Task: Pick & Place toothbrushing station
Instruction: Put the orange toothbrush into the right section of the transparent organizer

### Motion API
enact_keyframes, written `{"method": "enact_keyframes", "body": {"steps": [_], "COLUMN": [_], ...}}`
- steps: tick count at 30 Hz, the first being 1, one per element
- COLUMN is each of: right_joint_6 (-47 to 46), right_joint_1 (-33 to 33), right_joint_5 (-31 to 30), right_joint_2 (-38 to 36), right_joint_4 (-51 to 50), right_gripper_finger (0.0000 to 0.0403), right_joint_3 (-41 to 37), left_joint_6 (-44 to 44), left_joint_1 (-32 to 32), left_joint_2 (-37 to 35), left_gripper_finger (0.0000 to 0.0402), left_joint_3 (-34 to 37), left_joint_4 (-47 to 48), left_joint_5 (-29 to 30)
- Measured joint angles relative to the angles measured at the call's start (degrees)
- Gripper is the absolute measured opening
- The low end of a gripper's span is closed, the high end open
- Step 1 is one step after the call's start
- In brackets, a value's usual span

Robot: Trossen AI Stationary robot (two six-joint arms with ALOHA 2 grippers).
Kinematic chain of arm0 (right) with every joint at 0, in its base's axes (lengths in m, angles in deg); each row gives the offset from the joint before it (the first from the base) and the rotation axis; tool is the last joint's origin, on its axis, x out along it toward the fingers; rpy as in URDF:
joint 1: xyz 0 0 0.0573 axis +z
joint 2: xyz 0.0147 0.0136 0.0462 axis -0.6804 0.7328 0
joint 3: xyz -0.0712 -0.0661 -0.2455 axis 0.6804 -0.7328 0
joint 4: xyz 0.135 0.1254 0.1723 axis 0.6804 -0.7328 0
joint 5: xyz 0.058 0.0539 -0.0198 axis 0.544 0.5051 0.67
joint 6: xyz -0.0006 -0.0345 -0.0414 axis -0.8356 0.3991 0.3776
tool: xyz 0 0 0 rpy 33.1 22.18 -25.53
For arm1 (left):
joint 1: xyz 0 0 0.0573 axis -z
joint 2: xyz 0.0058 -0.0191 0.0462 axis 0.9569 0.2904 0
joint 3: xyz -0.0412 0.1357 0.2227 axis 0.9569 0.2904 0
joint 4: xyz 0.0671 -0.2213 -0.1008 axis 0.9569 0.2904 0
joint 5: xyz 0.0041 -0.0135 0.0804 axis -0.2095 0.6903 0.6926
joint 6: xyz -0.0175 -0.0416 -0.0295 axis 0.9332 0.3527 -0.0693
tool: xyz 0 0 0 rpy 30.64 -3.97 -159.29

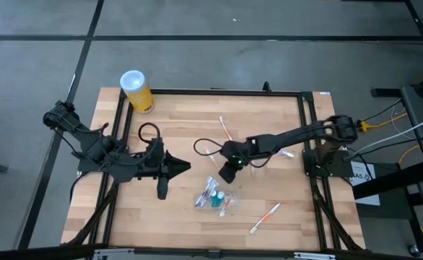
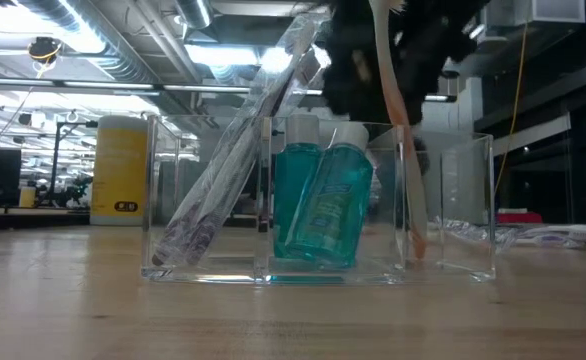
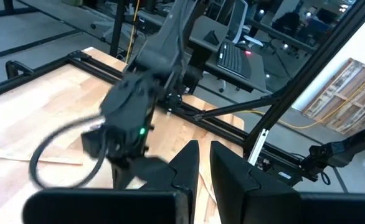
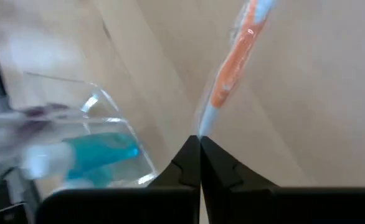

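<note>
Right gripper [image 1: 228, 172] sat over the middle of the wooden bench [image 1: 284, 224], just above the clear holder [image 2: 318, 200], fingers [image 4: 217, 168] pinched together on the end of an orange-and-white toothbrush [image 4: 238, 56]. In the low view another toothbrush [image 2: 398, 130] stood nearly upright, its lower end down inside the holder's right compartment, its top free. The holder's middle compartment held two teal bottles with white caps [image 2: 323, 200], leaning a bit; the left compartment held a wrapped purple-ended toothbrush [image 2: 223, 170] tilted against the wall. From above, the holder [image 1: 213, 196] lay near the bench's front centre. Loose toothbrushes lay around it: one near the front edge [image 1: 264, 218], one further back [image 1: 226, 130], more beside the right arm [image 1: 287, 153]. Left gripper [image 1: 185, 168] waited over the bench's left-centre, well apart from the holder, fingers [image 3: 232, 186] nearly together with a thin gap, holding nothing. Yellow canister [image 1: 136, 91] with white lid stood at the back left corner.
</note>
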Motion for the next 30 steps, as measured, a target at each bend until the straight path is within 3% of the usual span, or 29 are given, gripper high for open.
{"method": "enact_keyframes", "body": {"steps": [6, 12, 21, 30], "right_joint_6": [1.4, -3.4, -19.1, -32.2], "right_joint_1": [-0.8, 0.6, 5.9, 11.2], "right_joint_5": [-0.1, 7.0, 24.0, 42.0], "right_joint_2": [-8.5, -18.1, -27.5, -24.4], "right_joint_4": [-9.4, -11.7, -11.3, -11.8], "right_gripper_finger": [0.0001, 0.0001, 0.0, 0.0], "right_joint_3": [2.6, 2.9, 2.9, 2.9], "left_joint_6": [-0.2, -1.0, -2.0, -3.5], "left_joint_1": [1.5, 3.9, 8.1, 11.1], "left_joint_2": [-0.3, -2.5, -5.4, -5.9], "left_gripper_finger": [0.0034, 0.0033, 0.0033, 0.0033], "left_joint_3": [0.0, 0.0, 0.0, 0.0], "left_joint_4": [-0.1, -0.1, -0.2, -1.6], "left_joint_5": [2.1, 5.6, 10.9, 14.3]}}
